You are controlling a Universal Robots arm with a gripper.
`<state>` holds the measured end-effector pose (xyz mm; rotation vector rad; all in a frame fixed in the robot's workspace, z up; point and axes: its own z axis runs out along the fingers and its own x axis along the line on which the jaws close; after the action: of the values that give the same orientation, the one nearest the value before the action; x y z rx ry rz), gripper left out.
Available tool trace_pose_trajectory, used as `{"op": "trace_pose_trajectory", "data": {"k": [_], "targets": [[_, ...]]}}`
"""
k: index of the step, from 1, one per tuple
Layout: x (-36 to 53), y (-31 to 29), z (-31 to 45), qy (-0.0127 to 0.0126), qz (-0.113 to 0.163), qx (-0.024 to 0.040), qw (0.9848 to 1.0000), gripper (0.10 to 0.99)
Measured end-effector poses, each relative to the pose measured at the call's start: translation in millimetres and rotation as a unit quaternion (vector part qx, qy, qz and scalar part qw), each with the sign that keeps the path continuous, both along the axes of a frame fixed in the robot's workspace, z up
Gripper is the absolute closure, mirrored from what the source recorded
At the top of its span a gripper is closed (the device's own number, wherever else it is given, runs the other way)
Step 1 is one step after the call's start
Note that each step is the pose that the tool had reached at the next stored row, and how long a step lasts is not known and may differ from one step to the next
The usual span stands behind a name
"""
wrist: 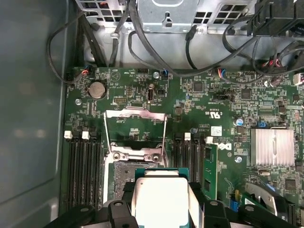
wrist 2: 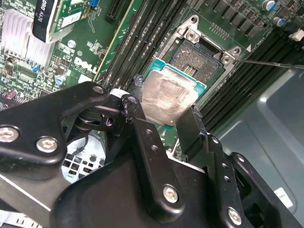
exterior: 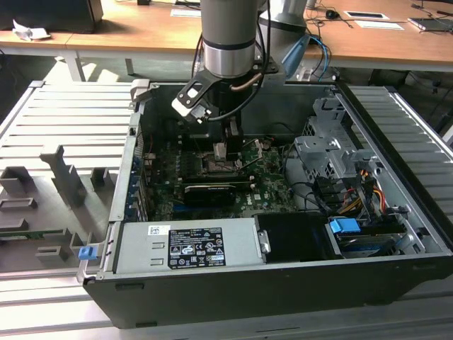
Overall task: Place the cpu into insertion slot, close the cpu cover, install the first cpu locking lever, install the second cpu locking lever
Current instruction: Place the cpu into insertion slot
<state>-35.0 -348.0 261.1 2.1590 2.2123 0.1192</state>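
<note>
The cpu [wrist 2: 166, 97] in the gripper [wrist 2: 164, 116], near the open insertion slot [wrist 2: 199, 59]

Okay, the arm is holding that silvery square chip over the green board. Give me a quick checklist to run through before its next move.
1. Grip: ok. The gripper is shut on the pale silvery square cpu, with a finger on each of two opposite edges.
2. Slot free: ok. The dark square insertion slot with its metal rim is uncovered, and the part that shows is bare.
3. Cover out of the way: ok. The thin silvery metal-frame cpu cover is swung back off the slot.
4. Cpu lined up over slot: cannot tell. In both wrist views it overlaps one side of the slot, and its height is unclear.
5. Corner orientation: cannot tell.
</note>
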Motion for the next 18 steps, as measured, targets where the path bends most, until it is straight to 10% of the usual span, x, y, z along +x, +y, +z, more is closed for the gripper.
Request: {"op": "trace_pose_trajectory", "data": {"k": [18], "targets": [[-0.1, 6.8, -11.6, 0.0, 0.0, 0.0001, 1.0, 0.557]]}}
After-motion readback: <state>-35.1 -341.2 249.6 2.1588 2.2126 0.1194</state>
